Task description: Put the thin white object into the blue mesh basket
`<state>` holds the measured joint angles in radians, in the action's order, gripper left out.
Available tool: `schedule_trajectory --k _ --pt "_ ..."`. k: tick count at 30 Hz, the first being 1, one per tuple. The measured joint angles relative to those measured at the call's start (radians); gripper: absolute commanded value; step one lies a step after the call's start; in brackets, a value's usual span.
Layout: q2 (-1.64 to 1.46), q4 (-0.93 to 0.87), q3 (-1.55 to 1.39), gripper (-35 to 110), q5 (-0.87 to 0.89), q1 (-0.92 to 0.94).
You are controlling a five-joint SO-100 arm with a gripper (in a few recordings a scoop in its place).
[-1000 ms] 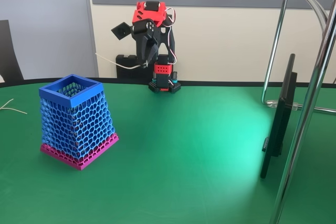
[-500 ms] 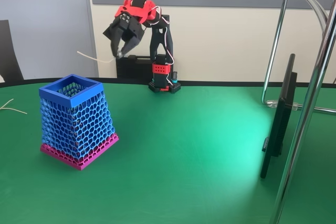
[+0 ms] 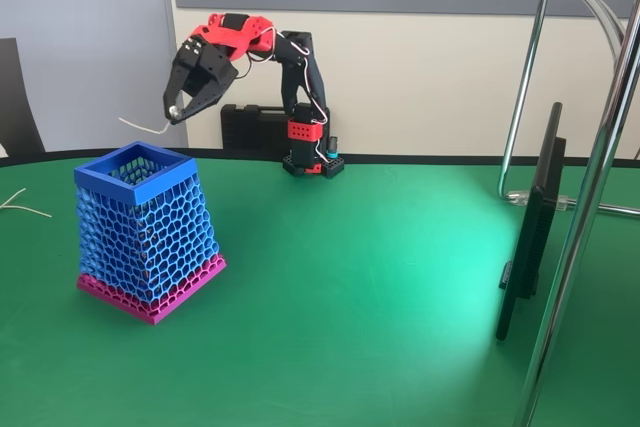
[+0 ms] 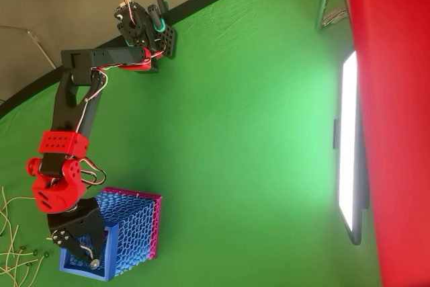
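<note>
Swinging over from its base, the red-and-black arm now hangs its gripper (image 3: 177, 110) above the tall blue honeycomb-mesh basket (image 3: 148, 222), jaws pinched on the thin off-white curved wire (image 3: 140, 127). Risk: the wire trails sideways past the square rim and could catch there or drop outside. Open green table (image 3: 360, 277) on most sides, with more thin off-white wires just left of the basket.

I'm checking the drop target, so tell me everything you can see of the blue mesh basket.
The blue mesh basket is tall and tapered, plastic-looking honeycomb mesh with a solid square blue rim and a wider magenta-pink base. It stands upright on the green table, mouth open. The gripper hangs just above it, apart, holding the thin white object.
</note>
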<state>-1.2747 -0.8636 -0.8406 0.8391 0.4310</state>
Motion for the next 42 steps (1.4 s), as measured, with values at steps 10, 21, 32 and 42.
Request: schedule_trajectory --k 10,21,32,42 --pt "0.044 0.077 0.031 15 0.048 0.023" --pt "0.051 0.175 0.014 26 0.115 0.061" --pt "0.051 0.377 -0.126 30 0.126 0.071" --pt "0.044 0.374 -0.153 30 0.084 -0.014"
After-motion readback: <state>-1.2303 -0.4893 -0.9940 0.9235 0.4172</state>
